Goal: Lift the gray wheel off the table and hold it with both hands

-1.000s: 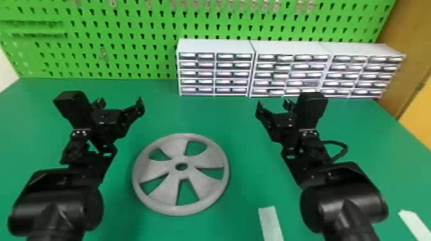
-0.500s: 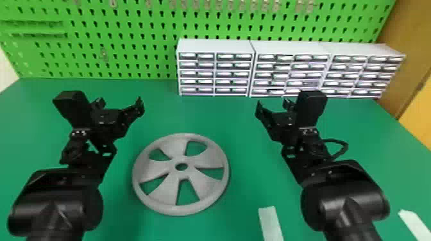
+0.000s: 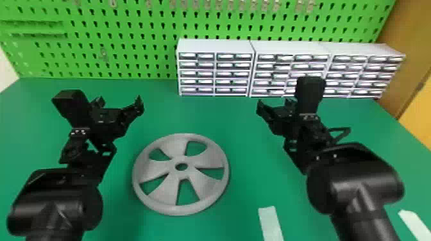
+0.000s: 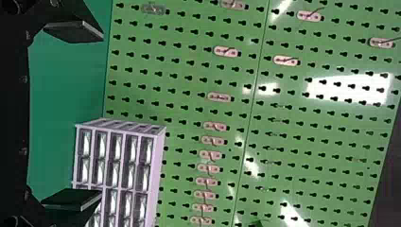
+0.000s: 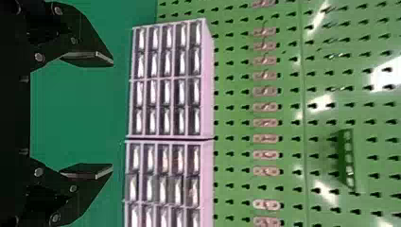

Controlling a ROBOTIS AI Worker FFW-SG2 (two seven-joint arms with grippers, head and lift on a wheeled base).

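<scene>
Wheel [image 3: 154,170], gray, lies flat on the green table [image 3: 243,182] in the head view, 5 openings around its 1 center hole. The left gripper [image 3: 119,102] and right gripper [image 3: 275,104] are beyond it, apart from it, 1 toward each side. Behind, 3 white drawer cabinets [image 3: 215,46] line up before a green pegboard [image 3: 128,19].

In the left wrist view, the left gripper [image 4: 101,115] is released, its 2 fingers wide apart.

In the right wrist view, the right gripper [image 5: 112,114] is spread too, 2 fingers well separated.

Rounded black arms [image 3: 362,179] have flat fingers [image 5: 87,171] and silvery screws [image 5: 39,172].
</scene>
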